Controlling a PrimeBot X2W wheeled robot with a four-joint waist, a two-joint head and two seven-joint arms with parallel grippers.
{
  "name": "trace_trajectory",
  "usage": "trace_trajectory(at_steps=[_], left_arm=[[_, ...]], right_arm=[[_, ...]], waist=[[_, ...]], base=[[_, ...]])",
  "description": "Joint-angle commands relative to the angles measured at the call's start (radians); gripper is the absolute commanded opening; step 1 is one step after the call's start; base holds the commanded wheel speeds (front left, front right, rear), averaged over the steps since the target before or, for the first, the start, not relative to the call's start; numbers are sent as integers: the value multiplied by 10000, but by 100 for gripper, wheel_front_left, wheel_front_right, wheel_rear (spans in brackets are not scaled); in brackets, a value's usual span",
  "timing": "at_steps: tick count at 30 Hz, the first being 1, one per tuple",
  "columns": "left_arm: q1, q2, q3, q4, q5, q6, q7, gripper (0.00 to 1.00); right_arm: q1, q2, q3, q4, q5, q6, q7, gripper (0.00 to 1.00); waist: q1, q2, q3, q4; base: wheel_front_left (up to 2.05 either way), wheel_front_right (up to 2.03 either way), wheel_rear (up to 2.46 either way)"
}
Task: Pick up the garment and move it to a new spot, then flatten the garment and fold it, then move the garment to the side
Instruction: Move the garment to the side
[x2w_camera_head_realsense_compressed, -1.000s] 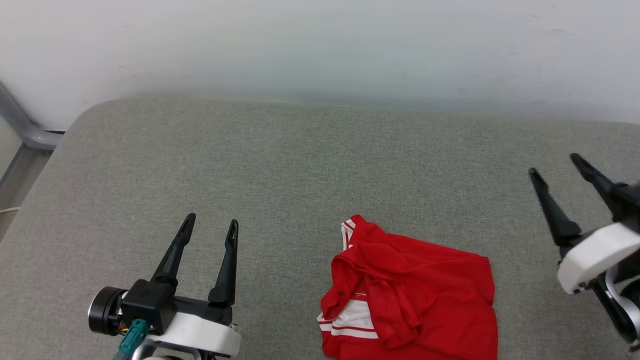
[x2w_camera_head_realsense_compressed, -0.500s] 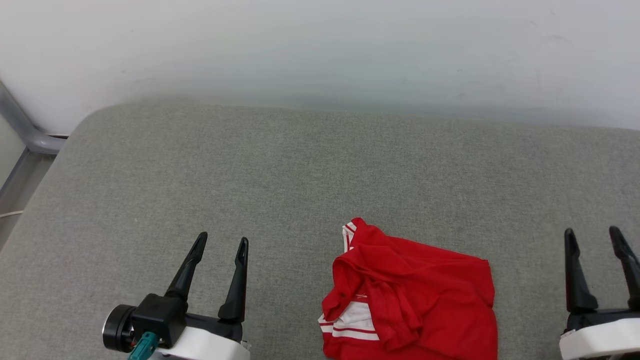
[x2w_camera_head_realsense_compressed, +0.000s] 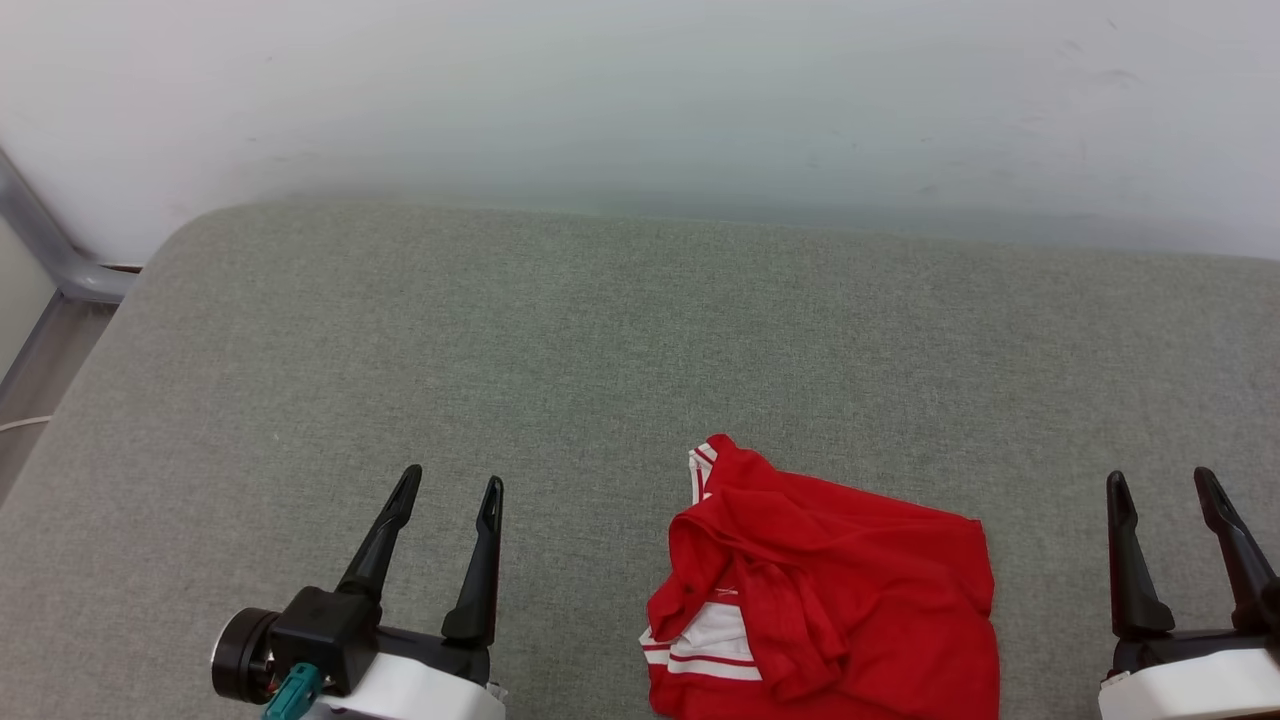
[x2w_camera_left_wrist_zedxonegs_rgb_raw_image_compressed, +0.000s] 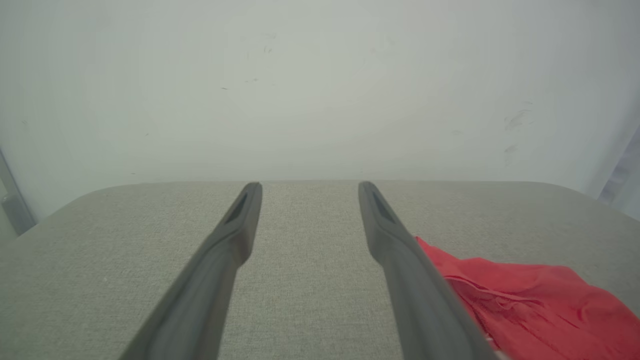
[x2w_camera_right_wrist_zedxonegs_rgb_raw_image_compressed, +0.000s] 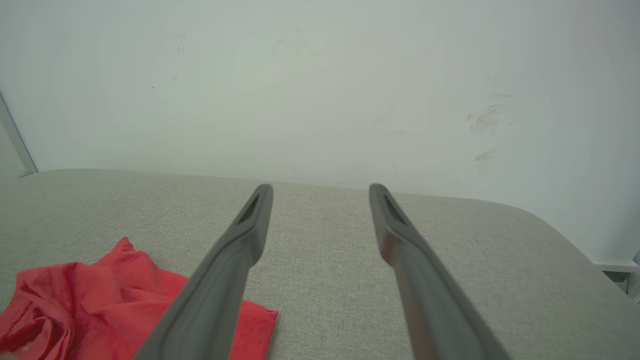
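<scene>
Both grippers stand wide open and hold nothing. In the head view the left gripper sits at the lower left and the right gripper at the lower right. Each has its two long dark fingers pointing up the view, with bare grey fabric showing between them.

The red jersey T-shirt lies on the grey padded surface between the two grippers, right of centre and low in the head view, and its near edge runs off the bottom. It touches neither gripper, since a strip of grey shows on either side. It lies nearer the right gripper than the left. The shirt is loosely bunched and creased, with a white sleeve banded in red at its lower left and a bit of red-and-white striped trim at its far left corner.

In the left wrist view the left gripper points across the surface toward the pale wall. The shirt lies at the lower right, partly hidden behind the finger on that side.

In the right wrist view the right gripper also points at the wall. The shirt lies at the lower left, and the finger on that side crosses in front of its near corner.

A grey metal bar slants past the surface's rounded left corner — the surface's far edge meets the wall
</scene>
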Motion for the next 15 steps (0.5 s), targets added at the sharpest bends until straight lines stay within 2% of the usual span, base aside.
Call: trace_trajectory(at_steps=[1,12,15], left_arm=[[-67,14,-10,16,18,-17,-46,100],[-104,33,-46,49,66,-18,-46,100],[-126,38,-49,37,69,-16,-46,100]], right_arm=[[-51,30,7,23,-9,-12,-69,100],[-136,-58,113,190,130,-12,-43,100],[-149,-81,308,321,395,-12,578,100]], waist=[[0,0,-1,5],[0,0,51,-3],[0,0,89,2]], base=[[0,0,0],[0,0,0],[0,0,0]])
